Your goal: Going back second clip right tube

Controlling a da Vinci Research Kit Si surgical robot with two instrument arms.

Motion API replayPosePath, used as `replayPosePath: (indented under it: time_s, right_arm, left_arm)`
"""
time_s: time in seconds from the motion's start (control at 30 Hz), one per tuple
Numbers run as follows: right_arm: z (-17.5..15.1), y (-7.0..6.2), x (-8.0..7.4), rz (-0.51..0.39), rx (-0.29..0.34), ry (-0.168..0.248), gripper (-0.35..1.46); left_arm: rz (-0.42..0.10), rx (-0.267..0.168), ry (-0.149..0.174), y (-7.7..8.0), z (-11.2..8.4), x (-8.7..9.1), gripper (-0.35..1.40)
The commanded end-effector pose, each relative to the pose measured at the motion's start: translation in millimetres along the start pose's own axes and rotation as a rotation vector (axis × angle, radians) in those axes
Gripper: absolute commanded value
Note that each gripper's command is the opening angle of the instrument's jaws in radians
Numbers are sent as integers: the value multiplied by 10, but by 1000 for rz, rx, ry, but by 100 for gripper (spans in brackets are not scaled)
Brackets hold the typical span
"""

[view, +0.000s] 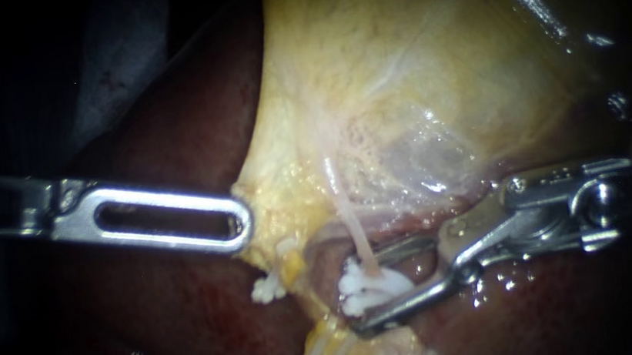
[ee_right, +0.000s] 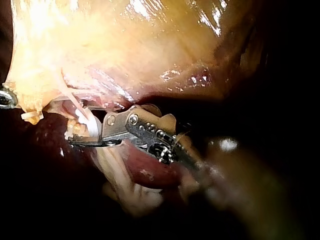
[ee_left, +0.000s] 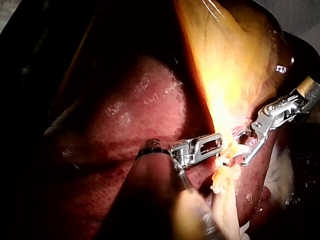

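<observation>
Snagging is the main hazard in this withdrawal. In the endoscope view the right instrument [view: 354, 296] comes in from the right edge. Its end effector is released, and the two jaws stand apart above and below the white clip [view: 372, 282], low and just right of centre. That clip sits on the right tube [view: 352, 228], a thin pale strand running down from the gallbladder [view: 399, 77] into it. The clip lies so close between the jaws that I cannot tell whether either one touches it. Backing out at an angle could hook a jaw on the clip and drag it along the tube or off it. It could also stretch the tube until it tears. The left instrument [view: 242, 225] reaches in from the left edge. Its end effector appears clenched on the yellow edge of the gallbladder, just above the liver [view: 175, 322]. A slip or extra pull there would shift the tube against the open jaws. The other clip [view: 268, 287] sits lower left of centre, well out of the path.
</observation>
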Motion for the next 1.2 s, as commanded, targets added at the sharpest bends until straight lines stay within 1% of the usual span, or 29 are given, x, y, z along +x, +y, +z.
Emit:
replayPosePath:
  time_s: [0.03, 0.2, 0.67, 0.9, 1.07, 1.2]
  right_arm:
    - [-3, 0, 2, 0, -1, 2, 51]
    - [-12, -1, 2, -3, -7, 7, 51]
    - [-13, -2, 1, -4, -6, 6, 51]
    - [3, 0, -2, -8, -11, 6, 51]
    - [23, 2, -12, -18, -2, -5, 52]
    - [33, 4, -17, -24, 3, -11, 53]
  left_arm:
    - [0, 0, 0, 0, 0, 0, -35]
    - [0, 0, 0, 0, 0, 0, -35]
    - [0, 0, 0, 0, 0, 0, -35]
    - [0, 0, 0, 0, 1, 0, -35]
    - [0, 0, 0, 0, 1, 0, -35]
    - [0, 0, 0, 0, 1, 0, -35]
